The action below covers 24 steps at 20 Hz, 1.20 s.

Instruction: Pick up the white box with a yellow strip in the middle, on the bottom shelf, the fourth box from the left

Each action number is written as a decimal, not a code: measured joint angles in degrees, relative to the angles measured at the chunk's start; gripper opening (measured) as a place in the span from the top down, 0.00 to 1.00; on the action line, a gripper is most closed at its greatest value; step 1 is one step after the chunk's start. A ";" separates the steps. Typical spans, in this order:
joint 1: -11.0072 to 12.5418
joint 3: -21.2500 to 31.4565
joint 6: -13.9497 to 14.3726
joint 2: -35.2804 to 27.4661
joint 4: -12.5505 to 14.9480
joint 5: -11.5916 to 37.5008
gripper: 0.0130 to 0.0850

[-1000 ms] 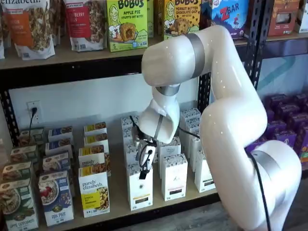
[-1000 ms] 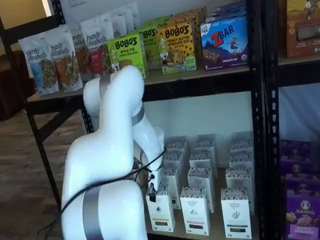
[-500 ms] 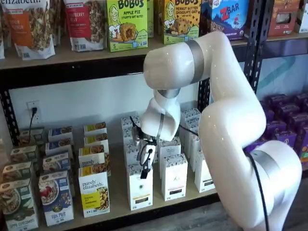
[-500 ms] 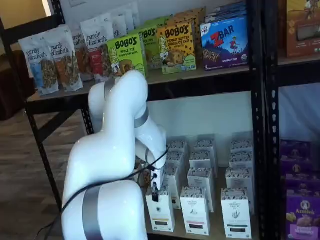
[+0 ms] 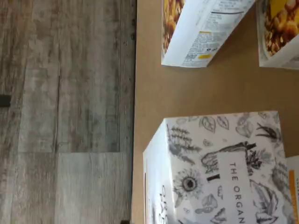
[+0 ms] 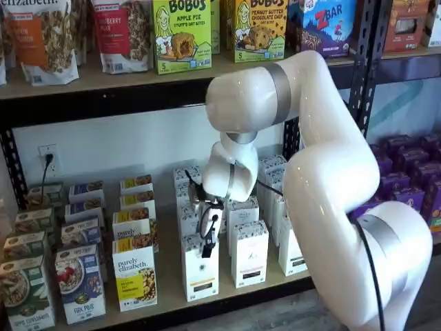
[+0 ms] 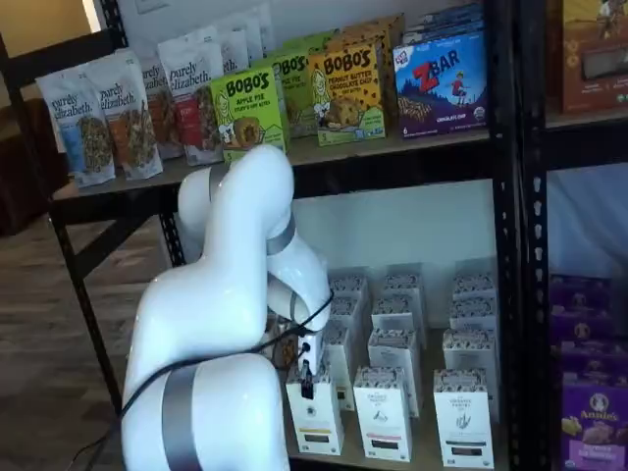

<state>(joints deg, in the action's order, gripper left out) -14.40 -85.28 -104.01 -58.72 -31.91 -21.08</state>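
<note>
The white box point(image 6: 200, 272) stands at the front of the bottom shelf point(image 6: 169, 276), with a thin yellow strip on its face. It also shows in a shelf view point(image 7: 316, 420). My gripper point(image 6: 207, 241) hangs just above its top, its black fingers at the top edge; it shows in both shelf views point(image 7: 306, 378). No gap between the fingers shows, so I cannot tell its state. In the wrist view the box's speckled leaf-patterned top point(image 5: 219, 163) sits close below, on the tan board point(image 5: 187, 88).
Like white cartons point(image 6: 249, 252) stand right of and behind the box. A purely elizabeth box point(image 6: 134, 272) stands to its left, and shows in the wrist view point(image 5: 201, 28). Upper shelf holds Bobo's boxes point(image 6: 180, 34). Purple boxes point(image 6: 406, 172) fill the right rack. Wood floor point(image 5: 65, 112) lies past the shelf edge.
The arm's elbow has dropped and shifted right a little. The gripper has moved slightly deeper over the white box's top and stays at about the same height.
</note>
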 joint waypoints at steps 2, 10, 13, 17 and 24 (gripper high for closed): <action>-0.02 -0.11 1.28 -0.31 1.46 0.60 0.00; 0.15 -0.28 9.02 -1.28 10.39 2.64 0.00; 0.10 -0.89 11.75 -2.02 13.36 2.93 0.00; 0.00 -1.85 14.28 -2.96 16.05 2.75 0.00; -0.21 -2.46 14.86 -3.75 16.46 3.31 0.00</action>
<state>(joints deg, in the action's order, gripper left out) -14.62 -87.74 -89.15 -62.47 -15.45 -17.77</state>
